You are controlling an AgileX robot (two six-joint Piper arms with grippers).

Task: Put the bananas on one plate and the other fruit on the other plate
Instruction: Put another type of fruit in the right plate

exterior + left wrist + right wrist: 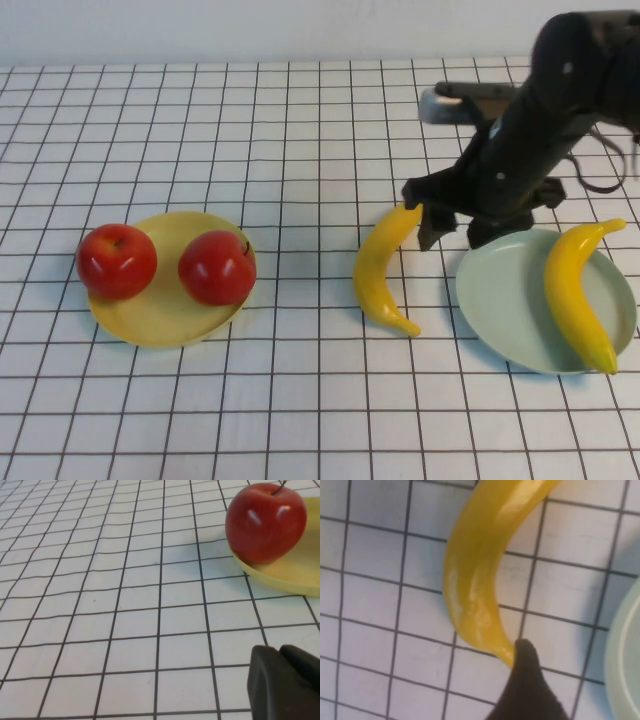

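Two glossy red apples (117,261) (216,267) sit on the pale yellow round plate (160,316) on the gridded white counter (300,150). The left pincer (285,682) hovers near that plate; it is shut and empty. Right of the plate, a curved yellow banana (381,274) lies on the counter, the open right pincer (445,218) at its upper tip. Farther right, another yellow banana (577,294) rests on the pale green-blue plate (505,295).

1. The setting appeared to be a lab or test bench: the table (250,120) was covered by a white sheet printed with a regular black grid.
2. A plain pale wall (250,30) ran behind it (no furnishings visible).
3. Glossy, uniform fruit on two plain plates looked like staged props, with a black robot arm (540,110) over them.
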